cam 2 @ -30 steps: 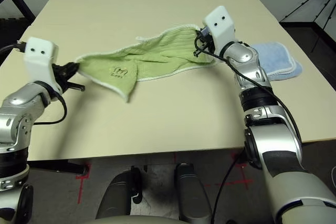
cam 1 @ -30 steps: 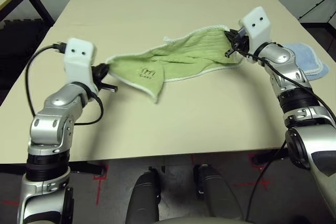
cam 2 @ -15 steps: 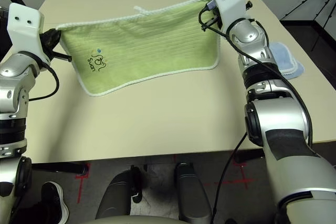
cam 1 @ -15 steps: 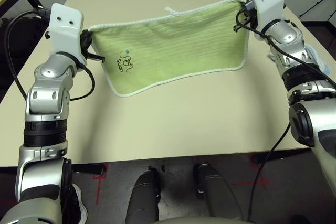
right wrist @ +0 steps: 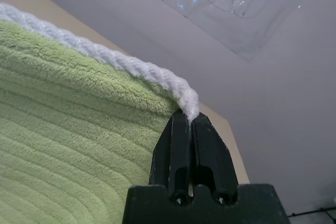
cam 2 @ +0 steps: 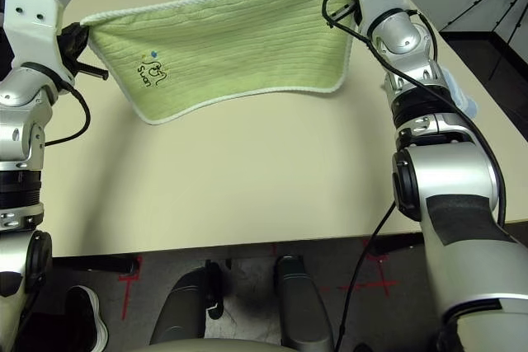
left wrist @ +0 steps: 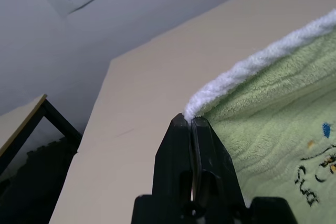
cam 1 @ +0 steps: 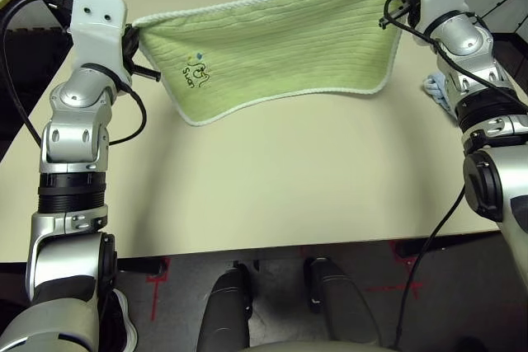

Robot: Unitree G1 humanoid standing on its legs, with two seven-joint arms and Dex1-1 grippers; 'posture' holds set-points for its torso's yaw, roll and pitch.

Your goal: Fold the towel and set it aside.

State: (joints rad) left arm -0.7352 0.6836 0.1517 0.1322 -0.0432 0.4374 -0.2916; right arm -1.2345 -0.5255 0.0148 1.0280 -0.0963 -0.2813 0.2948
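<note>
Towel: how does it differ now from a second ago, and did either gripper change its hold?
Both arms rose, lifting the towel from a slack, bunched drape on the table into a flat hanging sheet, its logo now facing the camera. The left gripper and right gripper stayed shut on its two top corners. The blue cloth stayed where it was, now mostly hidden behind the right arm.

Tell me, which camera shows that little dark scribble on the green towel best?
The left eye view: the scribble faces the camera whole, on the towel held spread above the table. The right eye view shows it equally. The left wrist view catches part of it at the picture's edge. The right wrist view gives plain green terry.
</note>
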